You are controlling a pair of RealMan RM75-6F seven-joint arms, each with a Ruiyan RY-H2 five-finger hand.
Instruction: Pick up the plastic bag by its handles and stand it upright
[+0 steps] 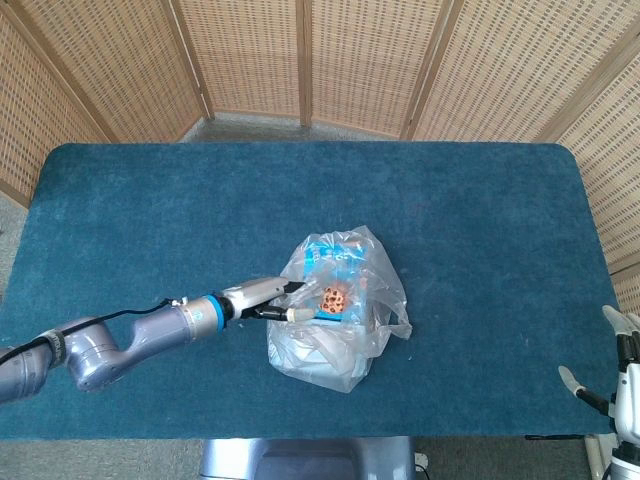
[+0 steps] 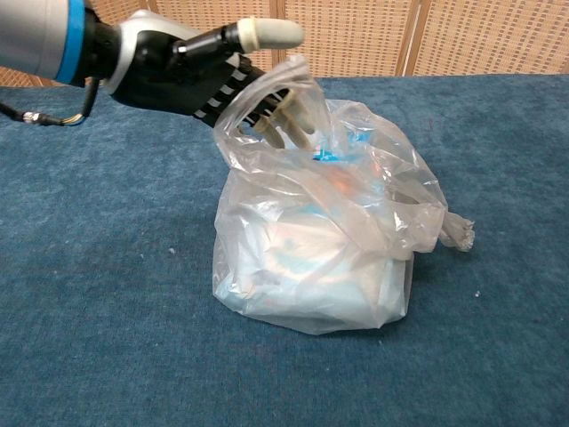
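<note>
left hand (image 2: 233, 80): fingers (image 2: 286, 114) are pushed in through the near handle loop (image 2: 267, 93) of the plastic bag (image 2: 324, 240); thumb is extended above it; whether the handle is actually gripped cannot be told. bag is seated on the blue table (image 1: 150, 220), directly ahead of and below the fingertips, contents bulging. second handle (image 2: 455, 231) is seen twisted on the bag's far side. right hand (image 1: 615, 375): parked at the table's edge, fingers apart, nothing held.
</note>
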